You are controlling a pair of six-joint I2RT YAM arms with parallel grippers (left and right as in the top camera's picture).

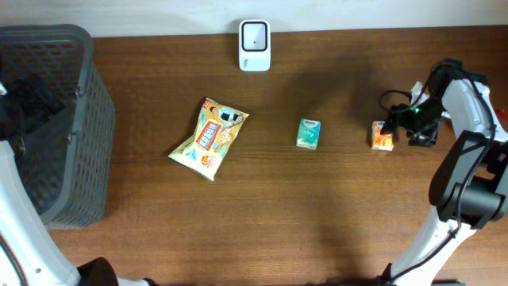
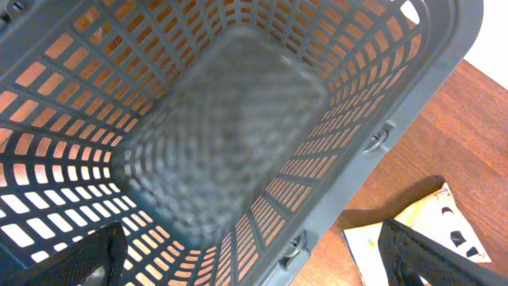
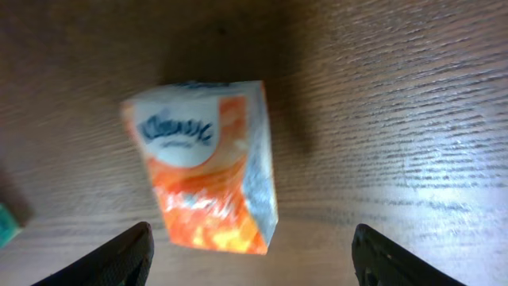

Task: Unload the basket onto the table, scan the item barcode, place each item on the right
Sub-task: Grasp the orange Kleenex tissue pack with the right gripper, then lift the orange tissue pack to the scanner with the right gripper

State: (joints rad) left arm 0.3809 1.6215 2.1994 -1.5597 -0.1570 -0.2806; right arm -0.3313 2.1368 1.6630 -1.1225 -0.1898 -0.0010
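Sitting far left of the scanner (image 1: 254,45), the grey basket (image 1: 94,119) holds nothing, and the left gripper (image 2: 254,266) hangs over it with fingers spread wide. The snack bag (image 1: 208,137) lies below-left of the scanner, the green pack (image 1: 309,133) below-right. The orange tissue pack (image 3: 208,163) lies further right on the table (image 1: 333,222), just ahead of the right gripper (image 3: 255,266), whose fingers are closing on it. No item faces the scanner, so pick-up and scan appear not yet done.

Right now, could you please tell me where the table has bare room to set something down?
The near strip of table, in front of the snack bag, green packet and orange tissue pack, is bare; so is the back, right of the scanner. Crowded around the right gripper.
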